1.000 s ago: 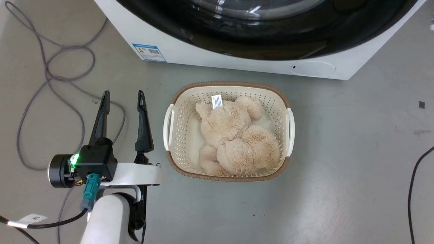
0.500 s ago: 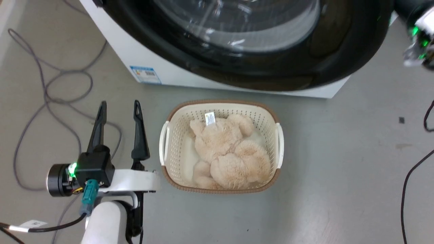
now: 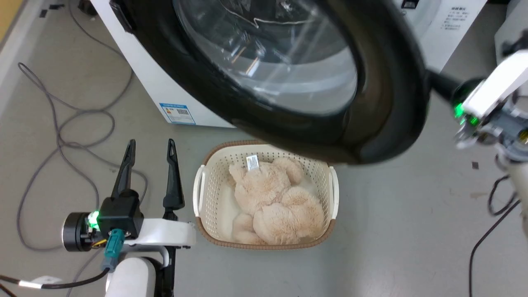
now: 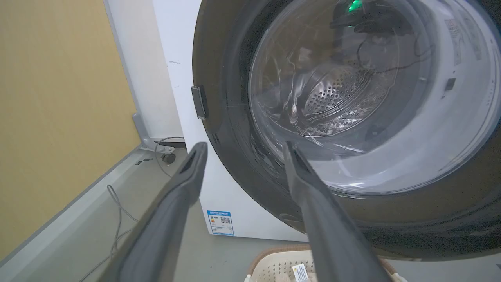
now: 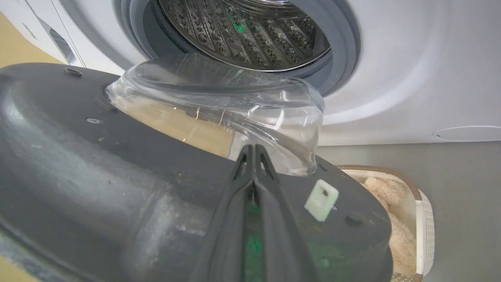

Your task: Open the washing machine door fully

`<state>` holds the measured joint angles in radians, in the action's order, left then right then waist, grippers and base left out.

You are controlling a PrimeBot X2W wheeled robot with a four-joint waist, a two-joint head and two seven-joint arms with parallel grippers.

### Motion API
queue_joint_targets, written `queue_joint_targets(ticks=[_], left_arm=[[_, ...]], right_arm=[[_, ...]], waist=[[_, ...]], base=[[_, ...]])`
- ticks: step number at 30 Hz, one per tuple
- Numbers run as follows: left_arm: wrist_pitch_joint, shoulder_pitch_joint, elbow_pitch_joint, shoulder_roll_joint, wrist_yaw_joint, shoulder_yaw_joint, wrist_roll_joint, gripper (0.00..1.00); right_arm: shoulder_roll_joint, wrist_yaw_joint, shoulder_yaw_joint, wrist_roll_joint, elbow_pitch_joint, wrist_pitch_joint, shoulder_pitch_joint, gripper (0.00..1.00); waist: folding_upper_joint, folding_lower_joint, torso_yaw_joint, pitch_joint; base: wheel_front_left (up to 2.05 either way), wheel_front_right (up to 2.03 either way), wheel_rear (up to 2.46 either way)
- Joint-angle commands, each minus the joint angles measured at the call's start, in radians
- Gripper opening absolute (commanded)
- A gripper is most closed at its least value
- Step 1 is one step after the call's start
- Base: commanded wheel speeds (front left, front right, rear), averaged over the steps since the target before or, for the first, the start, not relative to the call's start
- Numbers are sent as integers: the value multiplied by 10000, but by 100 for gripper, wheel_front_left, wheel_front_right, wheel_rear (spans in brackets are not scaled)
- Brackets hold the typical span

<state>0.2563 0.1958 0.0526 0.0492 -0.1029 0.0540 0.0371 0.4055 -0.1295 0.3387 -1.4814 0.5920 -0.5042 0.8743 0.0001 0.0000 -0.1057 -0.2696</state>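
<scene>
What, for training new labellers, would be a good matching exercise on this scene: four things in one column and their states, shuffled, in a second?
Things
1. door
2. left gripper
3. right gripper
4. plush toy

States
A. lying in the basket
B. open, holding nothing, above the floor
C. shut, at the door's inner side
D. standing partly open, away from the drum

Pairs: 1-D, 2-B, 3-C, 4-A
</scene>
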Motion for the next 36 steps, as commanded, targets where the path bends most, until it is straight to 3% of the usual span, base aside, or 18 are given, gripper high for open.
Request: queue_joint_targets(ticks=[1,12,21,36], left_arm=[[55,-149,32,10,15,18,-72,100],[55,-640,227,10,77,197,-156,100],[55,-931,379,12,97,285,-200,100],[55,-1173,537,12,69,337,-212,100]], right_arm=[[-95,-12,146,-64,-284,-102,-403,0],[-109,-12,429,-490,-2907,117,-2972,0],[-197,-12,1153,-59,-4887,406,-4291,0],[-775,-12,2584,63,-6026,986,-5731,0]], waist=[[-1,0,-4,137],[-1,0,-85,794],[-1,0,-71,1084],[-1,0,12,1398]], base=[[0,0,0],[0,0,0],[0,0,0],[0,0,0]])
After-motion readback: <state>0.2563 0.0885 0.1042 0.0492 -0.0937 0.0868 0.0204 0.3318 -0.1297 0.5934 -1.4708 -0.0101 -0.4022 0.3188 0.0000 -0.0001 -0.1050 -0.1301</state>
